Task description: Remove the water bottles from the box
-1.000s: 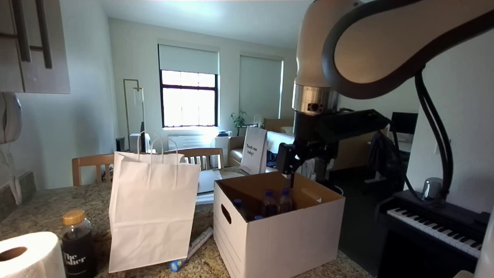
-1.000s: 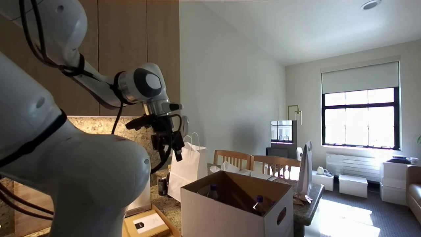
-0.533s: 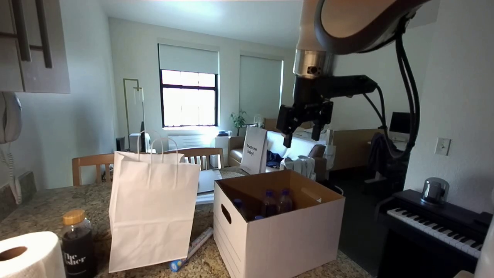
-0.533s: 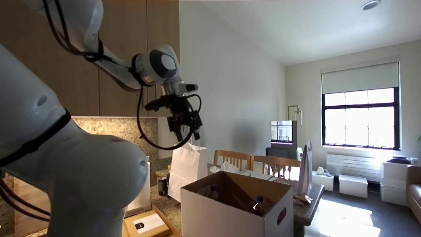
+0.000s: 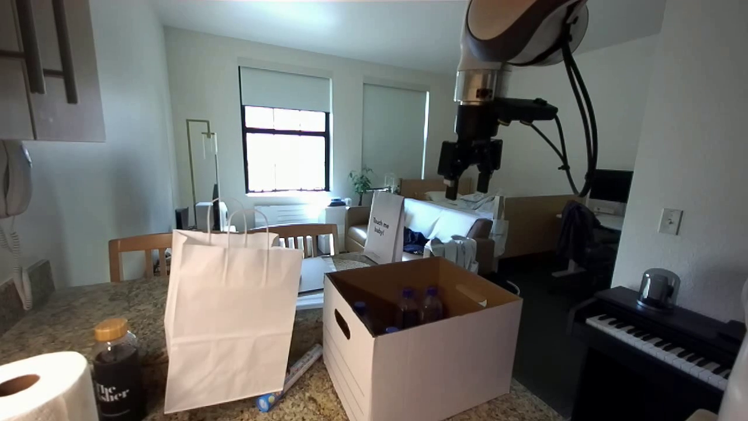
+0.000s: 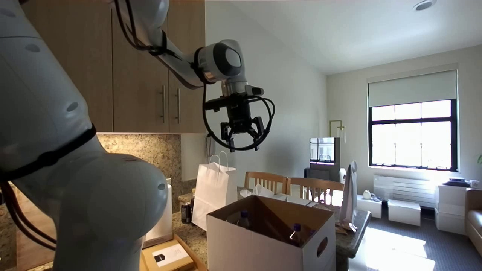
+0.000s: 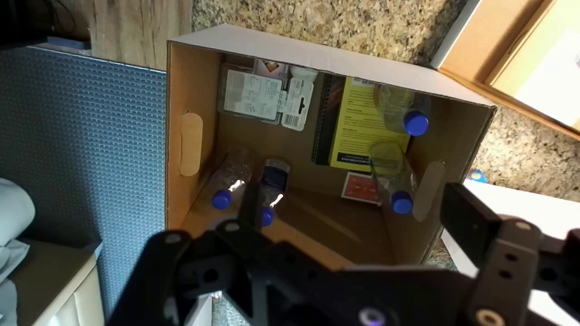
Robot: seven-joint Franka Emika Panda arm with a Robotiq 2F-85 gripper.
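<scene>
The white box [image 5: 447, 365], brown inside, stands open-topped on the counter; it also shows in an exterior view [image 6: 256, 244] and in the wrist view [image 7: 317, 50]. Several clear water bottles with blue caps stand in it. In the wrist view, two bottles [image 7: 236, 171] [image 7: 274, 183] are by one end wall, and two bottles [image 7: 392, 170] [image 7: 398, 106] are by the opposite end. Caps and necks [image 5: 408, 310] [image 6: 296, 234] show in both exterior views. My gripper [image 5: 467, 190] [image 6: 244, 148] [image 7: 360, 212] is open, empty and pointing down, well above the box.
A white paper bag [image 5: 234, 327] stands beside the box. A dark bottle [image 5: 117, 374] and paper roll [image 5: 47, 392] are nearby. A tube [image 5: 292, 377] lies by the box. Inside the box are a yellow pack [image 7: 355, 127], white packs [image 7: 253, 95] and a red card pack [image 7: 360, 186].
My gripper has risen from near the box rim and moved across to above the box, swinging more upright, with its fingers seen apart. The box and bottles have not moved.
</scene>
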